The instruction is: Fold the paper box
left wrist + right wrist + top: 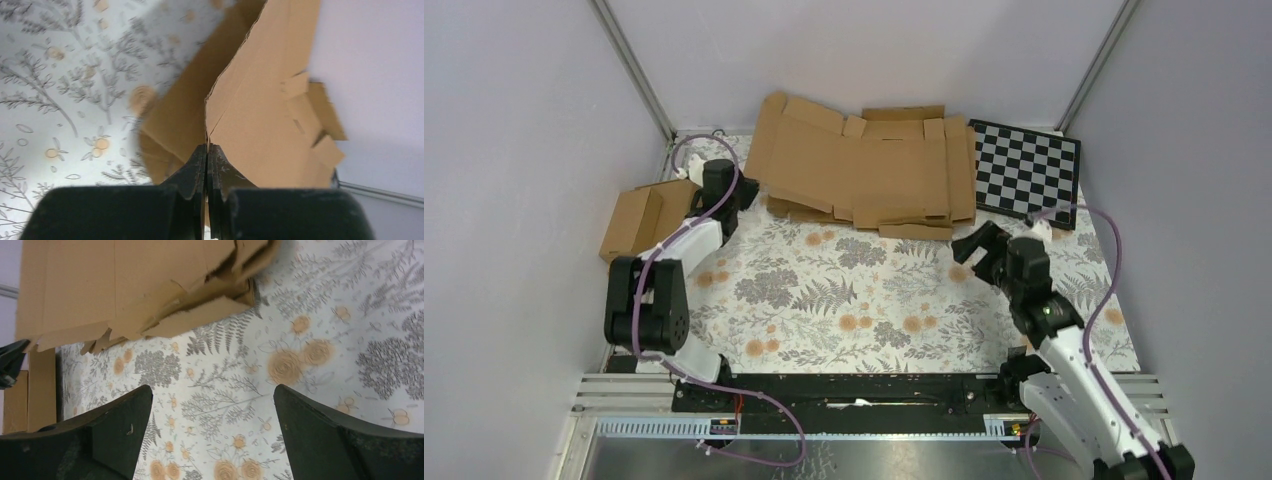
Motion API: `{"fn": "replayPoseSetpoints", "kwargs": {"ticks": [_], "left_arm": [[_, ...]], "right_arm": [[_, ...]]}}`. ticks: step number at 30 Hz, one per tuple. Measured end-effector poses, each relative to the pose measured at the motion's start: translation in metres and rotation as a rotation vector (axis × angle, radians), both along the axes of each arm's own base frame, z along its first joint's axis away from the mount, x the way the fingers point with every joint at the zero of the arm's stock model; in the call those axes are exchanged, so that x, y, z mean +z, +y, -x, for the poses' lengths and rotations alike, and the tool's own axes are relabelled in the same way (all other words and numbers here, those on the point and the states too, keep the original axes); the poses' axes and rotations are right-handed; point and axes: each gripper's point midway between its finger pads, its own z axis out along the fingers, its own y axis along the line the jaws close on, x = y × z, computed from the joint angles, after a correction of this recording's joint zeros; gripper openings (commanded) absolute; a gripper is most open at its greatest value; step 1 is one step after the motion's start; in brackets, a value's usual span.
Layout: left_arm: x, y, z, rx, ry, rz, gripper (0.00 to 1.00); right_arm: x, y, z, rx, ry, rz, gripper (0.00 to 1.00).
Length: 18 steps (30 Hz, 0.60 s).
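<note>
The paper box is lying as a flat, unfolded sheet of brown cardboard on top of a stack of cardboard sheets along the far edge of the counter, about midway between the far corners. In the left wrist view, the left end of the paper box is standing up off the patterned counter, with its creased flaps showing toward the wall.

The left gripper is reaching to the left end of the stack, near the far left corner. The left wrist view is showing this gripper closed, with both fingers pressing together on the thin raw edge of the paper box.

The right gripper is hanging above the counter toward the right edge, just near of the right end of the stack and apart from it. The right wrist view is showing this gripper wide open and holding nothing, with bare counter between its fingers. The ragged near corner of the stack and the paper box are lying ahead of it.

One small brown box is sitting at the left edge of the counter, beside the left arm. A black-and-white checkered board is lying at the far right corner, touching the right end of the stack.
</note>
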Motion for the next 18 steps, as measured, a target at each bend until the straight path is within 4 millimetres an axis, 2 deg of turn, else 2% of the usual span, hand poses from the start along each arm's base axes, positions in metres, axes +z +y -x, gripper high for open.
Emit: {"fn": "replayPoseSetpoints", "kwargs": {"ticks": [4, 9, 14, 18], "left_arm": [[0.051, -0.006, 0.008, -0.036, -0.106, 0.019, 0.0], [0.105, -0.011, 0.027, -0.073, -0.206, 0.034, 0.0], [0.143, -0.014, 0.044, -0.108, -0.267, 0.028, 0.0], [0.158, -0.015, 0.058, -0.127, -0.291, 0.014, 0.0]], "right_arm": [[0.031, 0.009, -0.023, 0.042, 0.051, 0.044, 0.99], [0.051, 0.019, -0.046, 0.093, 0.092, 0.087, 0.99], [0.044, 0.033, -0.064, 0.146, 0.158, 0.088, 0.99], [0.026, 0.045, -0.077, 0.195, 0.234, 0.086, 0.99]]}}
